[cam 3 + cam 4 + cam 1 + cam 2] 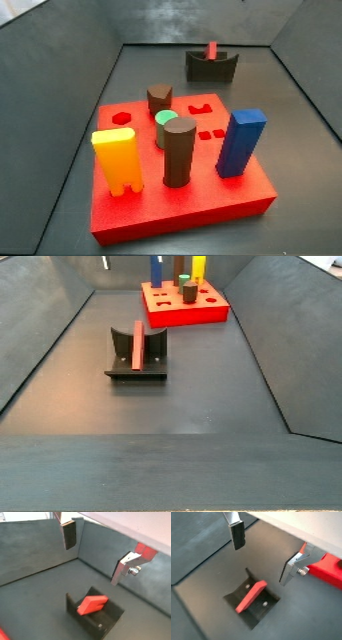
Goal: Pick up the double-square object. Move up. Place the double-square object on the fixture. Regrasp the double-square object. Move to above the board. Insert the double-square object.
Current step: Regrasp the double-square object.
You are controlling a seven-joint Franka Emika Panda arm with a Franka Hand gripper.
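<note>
The double-square object [92, 604] [251, 596] is a slim salmon-red bar leaning in the notch of the dark fixture [101, 621] [238, 591]. Both side views show the bar [211, 50] [138, 344] on the fixture [211, 68] [134, 368], which stands on the grey floor apart from the board [174, 205] [181, 314]. My gripper [94, 554] [264, 554] hangs open above the fixture, its fingers well clear of the bar and nothing between them. One finger [69, 534] shows its dark pad.
The red board carries a yellow notched peg [116, 160], a tall blue block [242, 143], two brown pegs [179, 150] and a green round piece [167, 118]. Grey walls [80, 90] enclose the floor on all sides.
</note>
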